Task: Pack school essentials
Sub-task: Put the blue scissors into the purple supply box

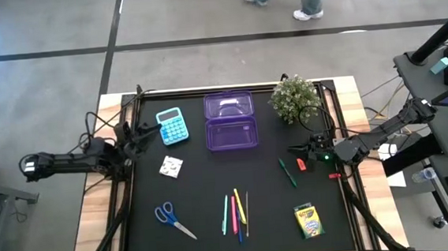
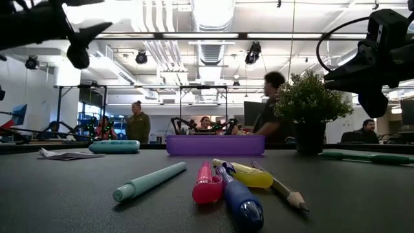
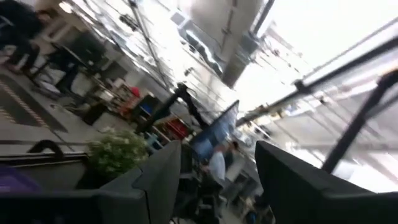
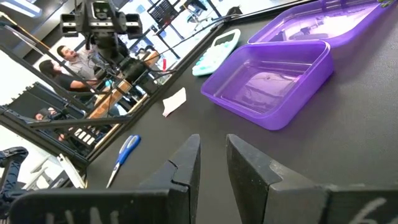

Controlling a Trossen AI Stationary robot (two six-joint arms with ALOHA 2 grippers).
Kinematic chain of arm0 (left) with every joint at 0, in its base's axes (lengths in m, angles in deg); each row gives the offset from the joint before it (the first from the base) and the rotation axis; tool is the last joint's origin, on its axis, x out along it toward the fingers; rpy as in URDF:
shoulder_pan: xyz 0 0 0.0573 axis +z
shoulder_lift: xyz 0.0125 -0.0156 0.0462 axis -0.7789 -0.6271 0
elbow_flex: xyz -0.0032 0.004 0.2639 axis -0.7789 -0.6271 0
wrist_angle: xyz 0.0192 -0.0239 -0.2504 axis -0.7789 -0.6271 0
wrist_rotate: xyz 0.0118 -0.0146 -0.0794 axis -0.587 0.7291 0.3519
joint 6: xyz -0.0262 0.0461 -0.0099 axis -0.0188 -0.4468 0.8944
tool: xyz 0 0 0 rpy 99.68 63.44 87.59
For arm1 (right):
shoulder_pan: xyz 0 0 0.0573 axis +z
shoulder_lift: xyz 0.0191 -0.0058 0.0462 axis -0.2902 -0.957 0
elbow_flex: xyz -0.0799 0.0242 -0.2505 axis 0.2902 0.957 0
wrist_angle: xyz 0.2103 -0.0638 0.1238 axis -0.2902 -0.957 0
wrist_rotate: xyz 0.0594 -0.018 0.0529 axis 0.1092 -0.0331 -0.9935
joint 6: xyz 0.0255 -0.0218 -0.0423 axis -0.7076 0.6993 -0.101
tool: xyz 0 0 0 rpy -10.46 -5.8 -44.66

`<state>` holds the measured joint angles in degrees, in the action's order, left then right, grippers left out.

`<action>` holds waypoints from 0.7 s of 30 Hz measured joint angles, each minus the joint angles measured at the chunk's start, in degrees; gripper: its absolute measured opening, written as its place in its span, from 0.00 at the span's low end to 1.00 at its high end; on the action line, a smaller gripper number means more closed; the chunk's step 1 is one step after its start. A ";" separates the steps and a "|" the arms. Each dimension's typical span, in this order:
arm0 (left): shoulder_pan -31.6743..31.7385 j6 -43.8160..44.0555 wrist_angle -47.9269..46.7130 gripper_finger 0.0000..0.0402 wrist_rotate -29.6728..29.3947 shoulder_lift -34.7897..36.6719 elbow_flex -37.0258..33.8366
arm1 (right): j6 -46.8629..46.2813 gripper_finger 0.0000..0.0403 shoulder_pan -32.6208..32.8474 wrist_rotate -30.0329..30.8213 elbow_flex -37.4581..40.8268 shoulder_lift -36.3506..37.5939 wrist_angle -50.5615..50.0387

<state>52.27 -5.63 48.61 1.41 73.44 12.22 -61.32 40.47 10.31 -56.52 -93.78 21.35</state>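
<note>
Inspection finds the packing not yet begun. The purple box [image 1: 231, 131] lies open at the far middle of the black surface [image 1: 205, 190], its clear lid [image 1: 229, 105] folded back, and nothing shows inside it.

Items found loose on the surface:
- Blue-handled scissors [image 1: 172, 219], near left.
- A cluster of pens [image 1: 236, 212], near middle: a green one a little apart, pink, blue and yellow ones lying close together, and a pencil [image 1: 247, 213] beside them.
- Crayon box [image 1: 309, 220], near right.
- Green marker [image 1: 287, 172] and small red block [image 1: 301, 164], right of centre.
- White patterned packet [image 1: 171, 167] and a teal calculator [image 1: 172, 126], left of the purple box.
- A potted plant [image 1: 294, 98] stands at the far right corner, apart from the supplies.

The left pincer [image 1: 147, 131] hangs above the left edge of the surface, near the calculator, fingers spread and empty. The right pincer [image 1: 298, 149] hovers over the right side, just by the red block, with a narrow gap between its fingers [image 4: 185, 167] and nothing in that gap.

Judgement: the step in hand is the first pick. The right arm is best placed for the red block or green marker. That calls for widening the fingers, lowering onto the item across its width, closing, then carrying it over the wall of the purple box. The two lie close together; care is needed to avoid knocking one while taking the other.
</note>
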 joint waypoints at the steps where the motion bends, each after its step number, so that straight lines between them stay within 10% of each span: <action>1: 0.00 -0.63 -0.54 0.48 1.04 -0.64 0.81 | 0.00 0.17 0.01 0.00 0.01 0.01 -0.02; 12: -0.09 -0.88 -20.13 0.48 12.67 -13.16 16.38 | 0.00 0.17 0.01 0.00 -0.02 -0.01 0.01; 21: -1.85 -0.97 -43.23 0.48 35.46 -29.65 31.95 | 0.00 0.17 -0.01 0.00 -0.02 -0.01 -0.02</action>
<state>50.42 -6.60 5.38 36.87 43.79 44.17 -61.32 40.46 10.31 -56.53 -93.79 21.34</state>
